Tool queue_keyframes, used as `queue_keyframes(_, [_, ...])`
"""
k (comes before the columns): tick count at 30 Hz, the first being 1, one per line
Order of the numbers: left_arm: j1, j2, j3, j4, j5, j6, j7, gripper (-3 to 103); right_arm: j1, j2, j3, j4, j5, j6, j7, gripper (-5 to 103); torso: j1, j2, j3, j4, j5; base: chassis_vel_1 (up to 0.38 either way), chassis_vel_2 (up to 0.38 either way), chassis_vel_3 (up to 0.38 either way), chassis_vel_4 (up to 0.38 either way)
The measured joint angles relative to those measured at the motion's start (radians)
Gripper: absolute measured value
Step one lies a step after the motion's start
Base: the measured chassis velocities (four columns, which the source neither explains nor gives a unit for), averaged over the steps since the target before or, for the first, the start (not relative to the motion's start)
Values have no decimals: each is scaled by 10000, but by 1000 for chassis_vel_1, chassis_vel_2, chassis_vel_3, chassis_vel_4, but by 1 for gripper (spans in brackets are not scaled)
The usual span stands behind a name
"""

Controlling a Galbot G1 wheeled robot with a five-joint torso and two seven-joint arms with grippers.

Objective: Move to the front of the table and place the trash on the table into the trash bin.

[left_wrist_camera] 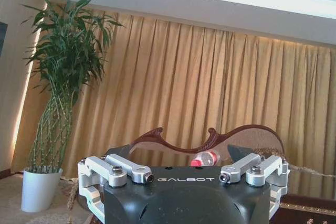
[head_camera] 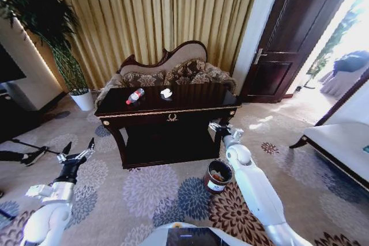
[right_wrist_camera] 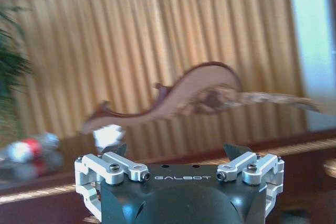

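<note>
Right claw (head_camera: 221,129) raised beside table (head_camera: 173,110)

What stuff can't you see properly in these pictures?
- What lies inside the trash bin: too small in the head view; something orange shows, nothing more.
- The bottle label: too small in the head view, blurred in the right wrist view.
- The sofa seat: hidden behind the table.
- The crumpled paper: blurred in the right wrist view.
- The left gripper and right gripper both look open.
</note>
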State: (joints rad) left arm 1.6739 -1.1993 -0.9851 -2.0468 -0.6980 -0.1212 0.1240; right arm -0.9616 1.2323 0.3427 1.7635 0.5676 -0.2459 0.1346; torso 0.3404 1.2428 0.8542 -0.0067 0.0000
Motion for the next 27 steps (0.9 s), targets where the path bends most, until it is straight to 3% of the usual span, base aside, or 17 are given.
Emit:
queue_keyframes(7, [45,64,-114,-66,-33,28,-49,100,-29,10,-325,1064,126,-474,-280,100,0,1,0,-2,1,0,0,0,0])
queue_keyframes(17, [-4,17,-5,-57,8,46,-30,100,-90,-38,-271,940,-40,-491,-404,100,-1,1,0,-2,2,-11,11,17,-13])
queue_keyframes(27, [-36,20,23,-60,29,79,-23,100,-156,-62,-321,1041,-71,-481,-413,100,-2,2,0,-3,2,-153,135,144,-146])
